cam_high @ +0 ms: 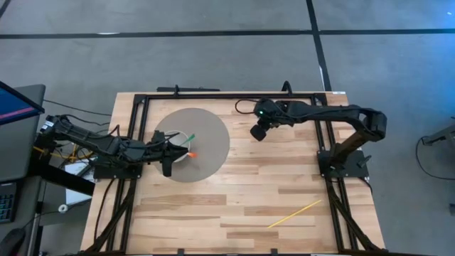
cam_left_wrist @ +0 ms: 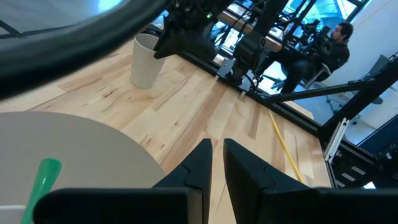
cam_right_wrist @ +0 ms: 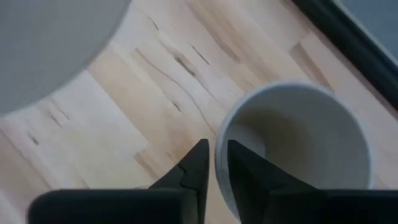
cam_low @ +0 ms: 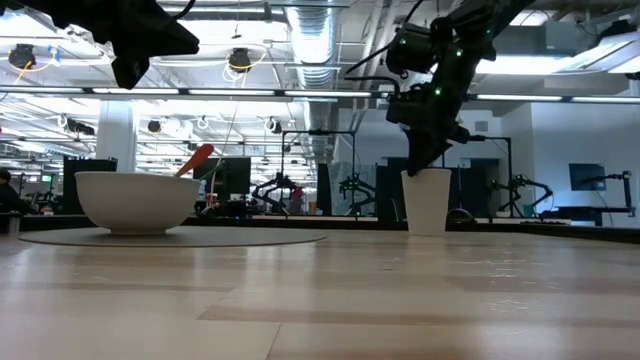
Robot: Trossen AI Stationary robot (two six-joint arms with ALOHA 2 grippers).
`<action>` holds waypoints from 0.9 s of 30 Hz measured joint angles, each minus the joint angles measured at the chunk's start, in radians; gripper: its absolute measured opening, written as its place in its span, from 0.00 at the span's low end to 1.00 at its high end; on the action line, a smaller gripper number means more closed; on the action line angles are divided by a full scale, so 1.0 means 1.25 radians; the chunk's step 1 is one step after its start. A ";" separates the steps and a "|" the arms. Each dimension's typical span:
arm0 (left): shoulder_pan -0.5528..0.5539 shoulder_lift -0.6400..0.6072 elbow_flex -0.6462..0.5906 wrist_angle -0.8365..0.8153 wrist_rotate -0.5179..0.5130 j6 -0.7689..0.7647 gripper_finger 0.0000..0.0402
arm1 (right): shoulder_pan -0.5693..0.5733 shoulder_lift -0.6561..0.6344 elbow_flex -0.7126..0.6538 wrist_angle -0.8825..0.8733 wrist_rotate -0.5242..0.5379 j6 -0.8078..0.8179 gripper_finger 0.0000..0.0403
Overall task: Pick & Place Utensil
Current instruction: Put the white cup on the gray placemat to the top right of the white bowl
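High view, workshop table: a white bowl point(cam_high: 173, 148) sits on a round grey mat point(cam_high: 202, 146), holding a green-handled utensil point(cam_high: 189, 138) and an orange-handled utensil point(cam_high: 192, 153) that lean over its rim. The left gripper point(cam_high: 166, 167) hangs above the bowl's near edge, its fingers point(cam_left_wrist: 200, 167) nearly together with a thin gap and nothing between them. Across the table, the right gripper point(cam_low: 420, 166) is poised right at the rim of a white cup point(cam_low: 427, 201) standing on bare wood beside the mat; its fingers point(cam_right_wrist: 198, 163) are drawn close, the cup wall between them, and the cup's visible inside looks bare. A yellow stick-like utensil point(cam_high: 293, 214) lies alone on the wooden table point(cam_high: 234, 192), well apart from both containers.
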 joint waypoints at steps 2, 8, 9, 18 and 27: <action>0.000 0.000 0.000 0.001 0.000 0.000 0.10 | -0.001 0.006 -0.001 -0.015 0.000 0.000 0.08; 0.000 0.000 0.000 0.005 0.000 0.000 0.10 | 0.003 0.017 0.001 0.007 0.001 -0.006 0.03; 0.000 0.000 0.000 0.006 0.000 0.000 0.10 | 0.009 0.015 0.004 0.009 -0.003 -0.006 0.03; 0.001 0.000 0.000 0.013 -0.013 0.000 0.10 | 0.118 0.048 0.150 0.181 0.002 -0.045 0.02; 0.000 0.000 0.000 0.022 -0.015 0.000 0.10 | 0.156 0.318 0.420 0.097 -0.021 -0.157 0.03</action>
